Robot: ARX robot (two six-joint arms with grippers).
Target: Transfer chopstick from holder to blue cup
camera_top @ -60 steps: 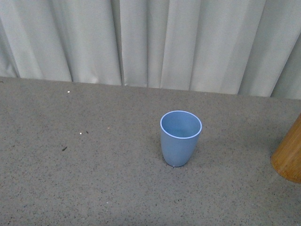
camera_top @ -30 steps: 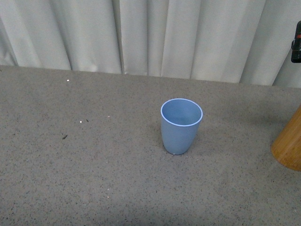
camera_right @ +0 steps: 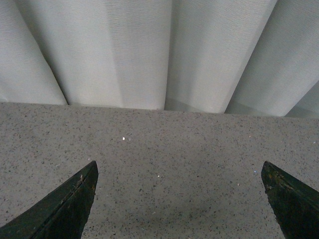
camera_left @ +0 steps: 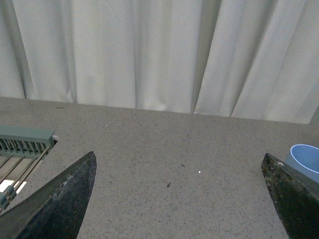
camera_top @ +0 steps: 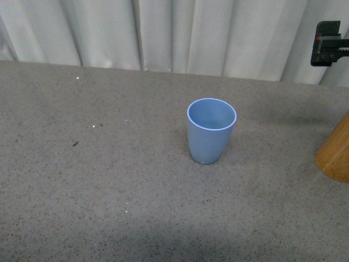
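Observation:
The blue cup point(camera_top: 211, 131) stands upright and empty mid-table in the front view; its rim also peeks in at the edge of the left wrist view point(camera_left: 305, 158). The tan wooden holder point(camera_top: 335, 155) is cut off by the right edge of the front view, so its top is hidden. The chopstick is out of view. My left gripper point(camera_left: 178, 155) is open over bare table, well to the side of the cup. My right gripper point(camera_right: 179, 164) is open too, facing bare table and curtain. A black part of the right arm point(camera_top: 329, 45) shows at the upper right, above the holder.
A grey speckled table point(camera_top: 109, 180) runs back to a pale curtain point(camera_top: 180, 33). A grey-green slatted rack point(camera_left: 22, 147) sits at the edge of the left wrist view.
The front view has shifted, so the cup and holder sit higher in the picture. A black part of the right arm has come in at the upper right.

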